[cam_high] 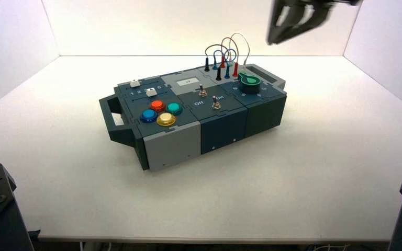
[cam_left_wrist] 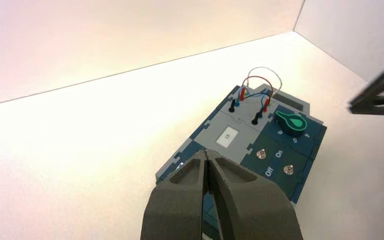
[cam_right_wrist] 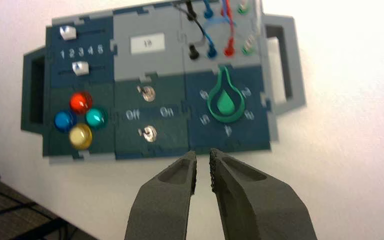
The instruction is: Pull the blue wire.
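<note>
One thin blue jumper cable (cam_right_wrist: 209, 39) is seen arched in a small loop over the pale grey panel (cam_high: 178, 79) near the far right corner of the dark button box (cam_high: 225, 116), behind the round green knob (cam_high: 249, 82). The box is set toward the far edge of the white tabletop (cam_high: 272, 183). At each end of the cable a slim, tapered blue plug (cam_right_wrist: 212, 51) is seated in the panel, among red wires (cam_right_wrist: 230, 30), black wires (cam_right_wrist: 194, 19) and a white wire (cam_high: 247, 44).

The right hand (cam_right_wrist: 203, 152) is held above the tabletop, off the box's right end and well apart from the plugs; a narrow gap is shown between its fingers, with nothing gripped. The left hand (cam_left_wrist: 205, 151) is parked high near the tabletop's left edge, closed on nothing.

Very little weight is to be expected. The cable is likely soft and springy, so a plug body is best gripped, low and squarely, and drawn straight up. The smooth taper may be slippery, and if the loop alone is tugged, its joint could be strained or a neighbouring wire snagged.
</note>
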`<state>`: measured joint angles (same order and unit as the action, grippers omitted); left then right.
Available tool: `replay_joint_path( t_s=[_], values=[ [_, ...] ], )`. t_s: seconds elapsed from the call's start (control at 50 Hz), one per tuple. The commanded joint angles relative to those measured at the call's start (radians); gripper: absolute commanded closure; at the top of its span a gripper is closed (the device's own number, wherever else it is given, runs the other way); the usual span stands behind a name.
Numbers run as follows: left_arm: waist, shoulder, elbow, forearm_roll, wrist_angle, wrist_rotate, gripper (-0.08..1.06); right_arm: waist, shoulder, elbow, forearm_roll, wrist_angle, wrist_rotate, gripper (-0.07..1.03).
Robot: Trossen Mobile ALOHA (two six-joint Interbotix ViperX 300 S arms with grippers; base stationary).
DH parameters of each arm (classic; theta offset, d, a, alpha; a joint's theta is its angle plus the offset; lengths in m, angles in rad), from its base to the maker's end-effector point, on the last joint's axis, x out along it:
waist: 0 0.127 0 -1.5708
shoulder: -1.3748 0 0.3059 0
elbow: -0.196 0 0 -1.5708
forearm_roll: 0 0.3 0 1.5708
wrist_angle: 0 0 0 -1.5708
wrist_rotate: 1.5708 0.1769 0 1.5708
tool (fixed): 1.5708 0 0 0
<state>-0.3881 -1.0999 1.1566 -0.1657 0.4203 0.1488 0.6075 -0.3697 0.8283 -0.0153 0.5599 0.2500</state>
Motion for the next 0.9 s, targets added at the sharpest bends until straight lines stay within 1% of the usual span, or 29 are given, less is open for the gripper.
replay_joint_path(
  t_s=[0.02, 0.14, 0.16, 0.32, 0.38, 0.46, 0.5, 0.78, 0.9],
  values=[
    [0.003, 0.011, -0.026, -0.002, -0.006, 0.002, 1.01, 0.015, 0.084, -0.084, 0.006, -0.015, -0.003, 0.80],
    [0.003, 0.009, -0.026, -0.002, -0.005, 0.002, 1.01, 0.018, 0.153, -0.121, 0.009, -0.018, -0.003, 0.80],
    [0.003, 0.011, -0.026, -0.002, -0.003, 0.002, 1.01, 0.018, 0.186, -0.140, 0.008, -0.018, -0.003, 0.80],
    [0.003, 0.008, -0.029, -0.003, -0.003, 0.002, 1.01, 0.017, 0.276, -0.179, 0.003, -0.032, -0.003, 0.79],
    [0.003, 0.005, -0.029, -0.002, -0.003, 0.000, 1.01, 0.015, 0.313, -0.195, 0.005, -0.051, -0.003, 0.75],
    [0.003, 0.003, -0.029, -0.003, -0.002, 0.002, 1.01, 0.012, 0.344, -0.212, 0.005, -0.057, -0.003, 0.67],
    [0.003, 0.003, -0.029, -0.002, -0.002, 0.002, 1.01, 0.012, 0.354, -0.219, 0.005, -0.058, -0.003, 0.66],
    [0.003, -0.002, -0.029, -0.003, -0.002, 0.002, 1.01, -0.002, 0.417, -0.267, 0.000, -0.077, -0.003, 0.68],
    [0.003, -0.008, -0.031, -0.002, -0.002, 0.002, 1.01, -0.021, 0.439, -0.282, -0.003, -0.080, -0.003, 0.68]
  ],
)
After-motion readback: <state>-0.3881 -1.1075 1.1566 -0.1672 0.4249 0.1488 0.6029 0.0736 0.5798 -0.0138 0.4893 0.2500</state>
